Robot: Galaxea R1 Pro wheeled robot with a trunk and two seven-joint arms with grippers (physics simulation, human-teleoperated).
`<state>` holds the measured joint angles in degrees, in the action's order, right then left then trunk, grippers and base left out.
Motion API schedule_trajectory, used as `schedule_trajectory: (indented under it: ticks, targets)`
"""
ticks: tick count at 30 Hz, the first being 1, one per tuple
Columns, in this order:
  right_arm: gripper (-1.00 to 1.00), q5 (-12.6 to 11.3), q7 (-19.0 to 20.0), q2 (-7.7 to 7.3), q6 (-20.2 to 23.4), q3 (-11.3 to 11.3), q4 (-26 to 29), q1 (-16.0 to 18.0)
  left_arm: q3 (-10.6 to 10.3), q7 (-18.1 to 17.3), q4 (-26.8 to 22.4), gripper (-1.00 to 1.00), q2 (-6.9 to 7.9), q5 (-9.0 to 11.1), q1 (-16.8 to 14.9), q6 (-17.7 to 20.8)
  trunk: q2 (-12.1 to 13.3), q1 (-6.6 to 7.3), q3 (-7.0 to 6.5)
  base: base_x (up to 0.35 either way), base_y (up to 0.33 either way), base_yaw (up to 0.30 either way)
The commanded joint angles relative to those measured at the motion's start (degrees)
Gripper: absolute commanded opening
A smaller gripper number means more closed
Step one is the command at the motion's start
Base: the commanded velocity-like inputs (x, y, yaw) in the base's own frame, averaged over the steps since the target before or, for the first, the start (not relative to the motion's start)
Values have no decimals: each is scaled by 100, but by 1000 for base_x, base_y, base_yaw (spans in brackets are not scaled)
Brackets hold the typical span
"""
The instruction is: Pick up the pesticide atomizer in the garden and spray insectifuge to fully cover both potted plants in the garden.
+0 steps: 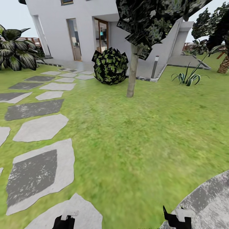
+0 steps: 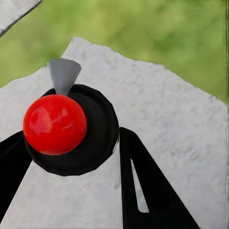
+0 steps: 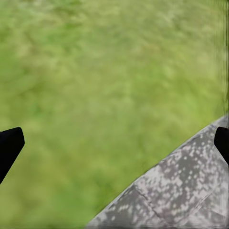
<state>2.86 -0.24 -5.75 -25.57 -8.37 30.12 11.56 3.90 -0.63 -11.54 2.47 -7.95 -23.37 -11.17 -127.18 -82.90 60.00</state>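
Left gripper (image 2: 71, 157): its two black fingers (image 2: 152, 191) stand on either side of the pesticide atomizer (image 2: 71, 129) and press against its round black body — closed on it, seen from above in the left wrist view.
Pesticide atomizer: centre-left of the left wrist frame, red ball top toward the camera, a small grey cone-shaped nozzle jutting from its upper edge; a pale stepping stone (image 2: 167, 109) lies beneath it.
Left gripper in the head view: a black and white tip at the bottom edge, left of centre (image 1: 64, 220), over a pale stone (image 1: 86, 213).
Right gripper (image 3: 114, 143): spread wide, with only two black fingertips (image 3: 9, 145) showing at the left and right edges of the right wrist frame and nothing between them.
Under the right gripper: blurred grass (image 3: 95, 86), and a mottled grey stone (image 3: 176, 191) in the lower right corner.
Right gripper in the head view: bottom edge, right of centre (image 1: 176, 219), at the rim of that mottled stone (image 1: 210, 197).
Garden ahead: lawn (image 1: 143, 136) across the middle — a path of grey stepping stones (image 1: 41, 127) running up the left side.
Further back: a thin tree trunk (image 1: 132, 73) at upper centre, a round dark bush (image 1: 110, 65) just left of it, and a short grey post (image 1: 155, 66) to its right.
Background: a white house (image 1: 89, 28) with glass doors across the top, a striped spiky plant (image 1: 187, 76) at upper right, a broad-leaved plant (image 1: 16, 51) at upper left.
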Motion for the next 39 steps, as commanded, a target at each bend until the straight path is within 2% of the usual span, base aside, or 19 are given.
schedule_trajectory:
  ticks: [1,10,26,33,39]
  targets:
    - [100,30,-2,3,-18,-15,-6,5,41,-7,3,-100,-1,-58,-5,-20,-1,1,-2,0,0,-263]
    - [100,30,-2,4,-18,-15,-6,5,41,-7,3,-100,-1,-75,-3,-19,-1,1,-51,-21,13,-263]
    - [100,30,-2,4,-18,-15,-6,5,41,-7,3,-100,-1,-76,-6,-17,-1,1,-134,-241,215,-265]
    - [100,30,-2,4,-18,-15,-6,5,36,-7,3,-100,-1,-83,-6,-17,-1,1,-166,-47,263,-272]
    - [100,30,-2,4,-18,-15,-6,5,32,-7,3,-100,-1,-92,-6,-17,-1,1,-194,-1,32,-272]
